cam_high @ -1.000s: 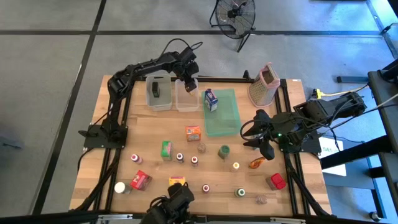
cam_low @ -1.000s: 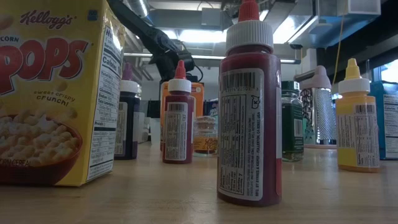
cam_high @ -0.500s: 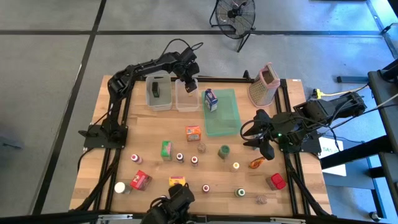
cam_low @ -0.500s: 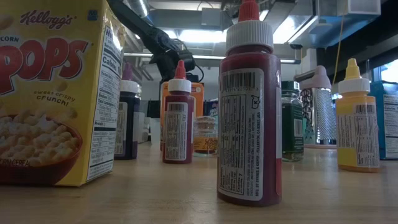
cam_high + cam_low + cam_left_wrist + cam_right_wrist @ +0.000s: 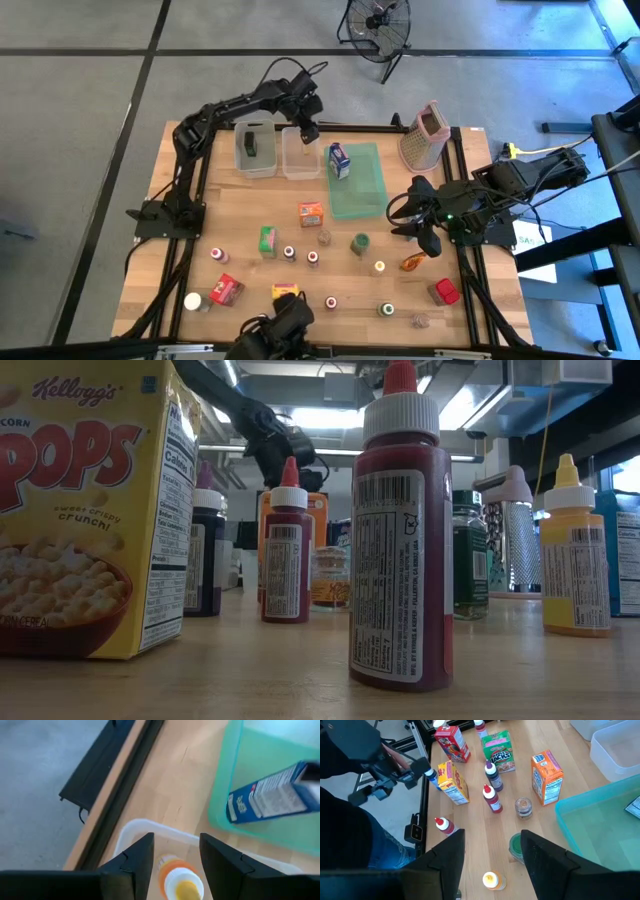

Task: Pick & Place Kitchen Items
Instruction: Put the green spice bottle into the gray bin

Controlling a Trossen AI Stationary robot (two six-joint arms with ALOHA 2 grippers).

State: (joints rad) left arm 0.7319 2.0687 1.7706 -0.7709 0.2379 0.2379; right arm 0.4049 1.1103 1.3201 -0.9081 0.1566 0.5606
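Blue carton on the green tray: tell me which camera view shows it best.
The left wrist view: the blue carton is at the right edge of the picture, its label side showing, on the green tray. The high view shows it small. The right wrist view catches only a corner at the edge. In the low view I cannot pick it out.

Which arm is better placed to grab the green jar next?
Right. Its open gripper hangs just beside the green jar. The left gripper is far off above a clear bin, an orange bottle lying below it.
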